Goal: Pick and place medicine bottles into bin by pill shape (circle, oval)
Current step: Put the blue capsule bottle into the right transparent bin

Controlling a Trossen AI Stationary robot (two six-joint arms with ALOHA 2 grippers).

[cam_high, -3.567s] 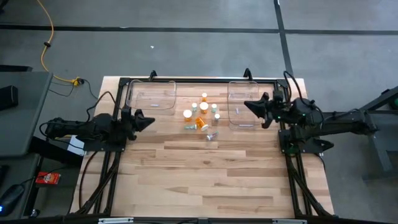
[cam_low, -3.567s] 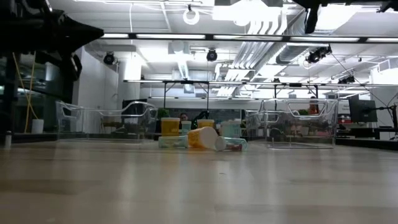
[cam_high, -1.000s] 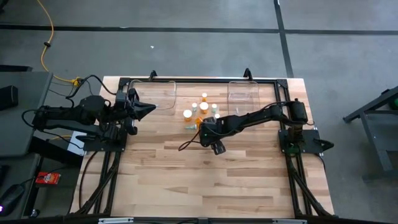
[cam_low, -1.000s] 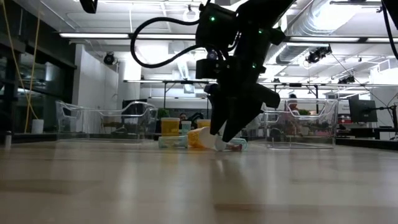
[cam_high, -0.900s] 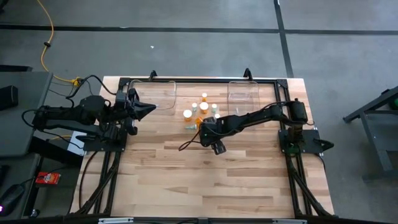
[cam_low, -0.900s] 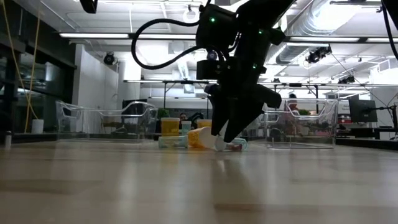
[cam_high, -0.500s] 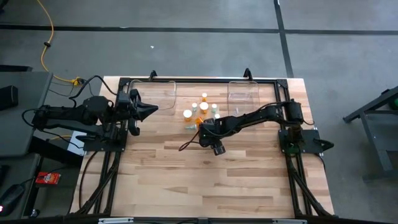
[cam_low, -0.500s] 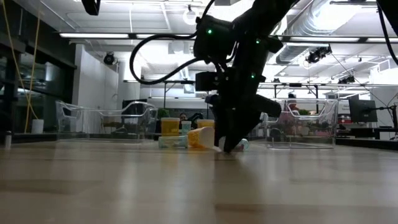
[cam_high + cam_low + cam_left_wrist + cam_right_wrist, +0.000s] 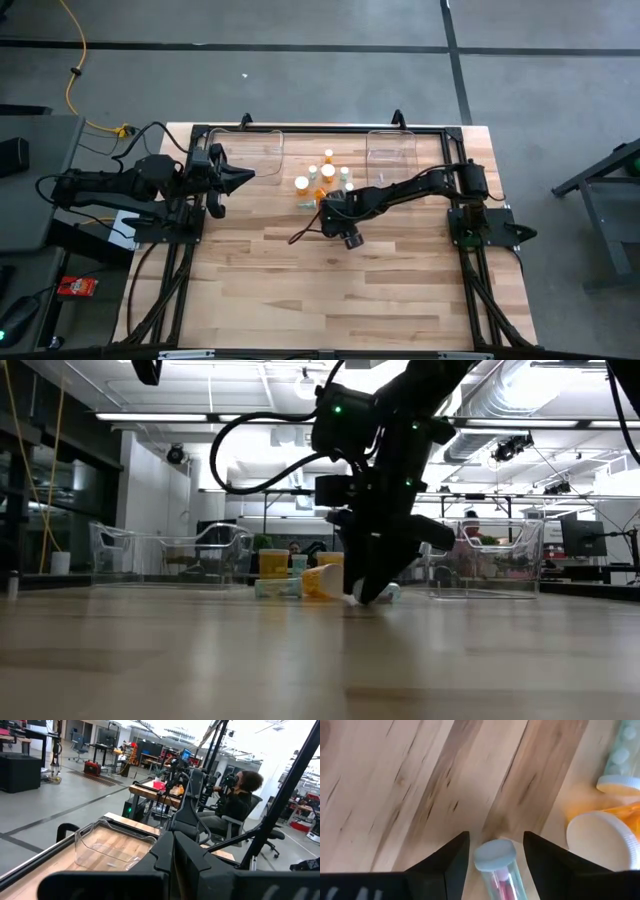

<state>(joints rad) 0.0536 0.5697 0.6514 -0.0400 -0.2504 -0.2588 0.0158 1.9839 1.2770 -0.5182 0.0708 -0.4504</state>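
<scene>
Right pincer (image 9: 494, 851), fingers apart, straddles a lying clear vial (image 9: 496, 865); we judge closing off-centre could roll it into the orange bottle (image 9: 605, 832).

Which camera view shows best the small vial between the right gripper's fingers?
The right wrist view: the clear vial with its pale cap lies between the open right gripper fingers. In the high and low views the arm mostly hides it. The left wrist view misses it.

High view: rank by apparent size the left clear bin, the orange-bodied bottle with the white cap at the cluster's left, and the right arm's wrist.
1. left clear bin
2. right arm's wrist
3. orange-bodied bottle

The wrist sits above the table, nearer the camera, so it looks somewhat oversized.
</scene>
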